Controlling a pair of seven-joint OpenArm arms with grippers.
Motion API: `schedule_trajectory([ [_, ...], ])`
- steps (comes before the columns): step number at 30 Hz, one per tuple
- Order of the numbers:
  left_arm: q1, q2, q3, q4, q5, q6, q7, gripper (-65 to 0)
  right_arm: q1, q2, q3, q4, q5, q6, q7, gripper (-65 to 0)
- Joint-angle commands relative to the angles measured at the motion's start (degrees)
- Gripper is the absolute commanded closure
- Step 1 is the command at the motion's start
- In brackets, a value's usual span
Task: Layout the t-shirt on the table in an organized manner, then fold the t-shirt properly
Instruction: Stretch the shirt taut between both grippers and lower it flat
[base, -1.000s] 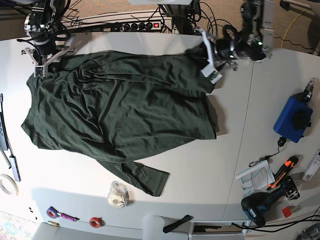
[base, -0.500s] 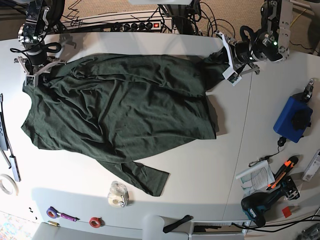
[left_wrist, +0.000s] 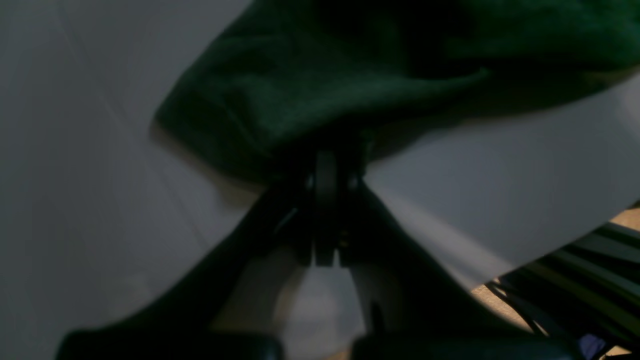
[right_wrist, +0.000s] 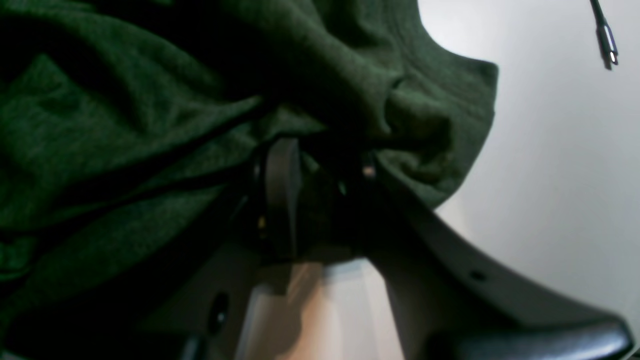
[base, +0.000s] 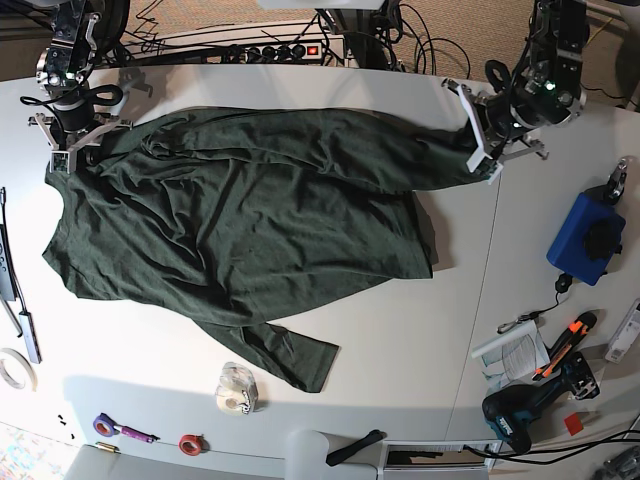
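- Dark green cloth, the t-shirt (base: 240, 220), lies spread and wrinkled across the white table (base: 430, 330), with one sleeve trailing toward the table's near edge.
- No print, label or writing shows on the t-shirt in any view.
- At the t-shirt's far corner on the base view's right, the left gripper (base: 480, 140) has its fingers pressed together on a pinch of fabric; the left wrist view shows the jaws (left_wrist: 327, 165) meeting with the green cloth (left_wrist: 310, 95) gathered at their tip.
- At the t-shirt's opposite far corner, the right gripper (base: 72, 135) pinches a bunched fold between partly spread fingers (right_wrist: 282, 190), the cloth (right_wrist: 150, 125) filling the gap.
- Beyond the t-shirt's right side sit a blue box (base: 585, 238) and a drill (base: 525, 410); any lettering there is too small to read.
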Motion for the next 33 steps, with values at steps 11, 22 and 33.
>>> schedule_trajectory([
  [11, 5.4, -1.1, -16.1, -2.0, -5.2, -3.8, 11.9, 0.0, -0.6, 0.5, 0.0, -0.4, -1.2, 0.4, -4.2, -16.0],
  [22, 3.5, -0.7, -27.8, -1.9, -39.8, -17.0, 16.6, 0.0, -0.6, 0.5, 0.0, -0.3, -1.2, 0.3, -3.3, -16.0],
  [33, 2.3, -0.7, -28.4, -1.9, -52.1, -21.6, 18.5, 0.0, -0.6, 0.4, 5.2, 14.2, 0.2, -0.1, 2.4, -16.0],
])
